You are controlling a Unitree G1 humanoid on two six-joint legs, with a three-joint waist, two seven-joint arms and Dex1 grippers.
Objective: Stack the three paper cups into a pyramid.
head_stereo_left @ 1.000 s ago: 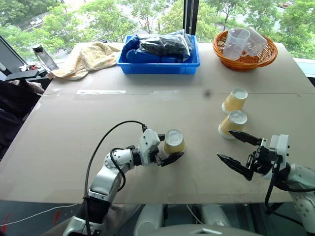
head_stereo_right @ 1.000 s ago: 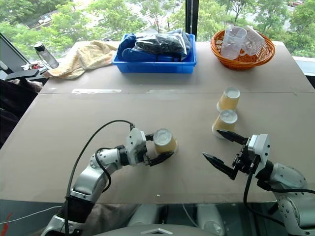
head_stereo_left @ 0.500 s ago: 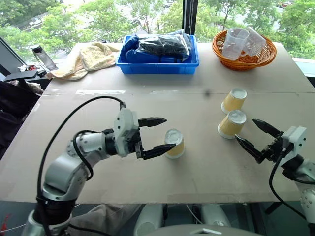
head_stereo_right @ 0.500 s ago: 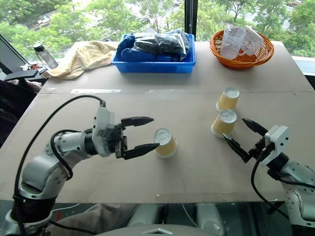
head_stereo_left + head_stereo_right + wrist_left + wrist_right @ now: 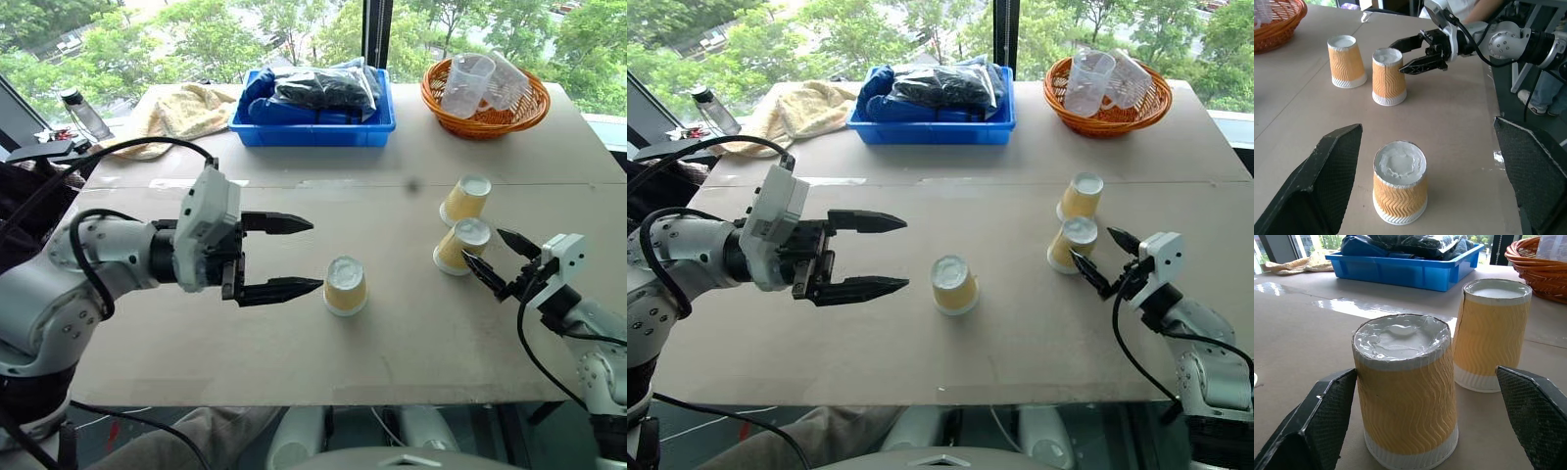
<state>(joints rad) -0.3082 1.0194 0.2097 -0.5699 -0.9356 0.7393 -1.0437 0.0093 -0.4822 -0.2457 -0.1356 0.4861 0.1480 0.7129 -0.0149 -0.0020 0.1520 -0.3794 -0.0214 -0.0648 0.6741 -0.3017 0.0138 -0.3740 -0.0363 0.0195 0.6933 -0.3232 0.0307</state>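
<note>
Clearly both grippers gape empty: left gripper [image 5: 294,257] beside one cup [image 5: 345,286], right gripper [image 5: 493,258] (fingertips overlapping) another cup [image 5: 460,246]

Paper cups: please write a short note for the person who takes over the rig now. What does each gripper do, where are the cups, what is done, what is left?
Left gripper: open, holding nothing, raised over the table to the left of the middle cup.
Right gripper: open, holding nothing, its fingers on either side of the near right cup, not closed on it.
Cups: all three stand upside down on the table, apart from each other. The far right cup stands just behind the near right one.
Done: nothing is stacked yet.
Left: set two cups side by side as a base, then place the third on top.
</note>
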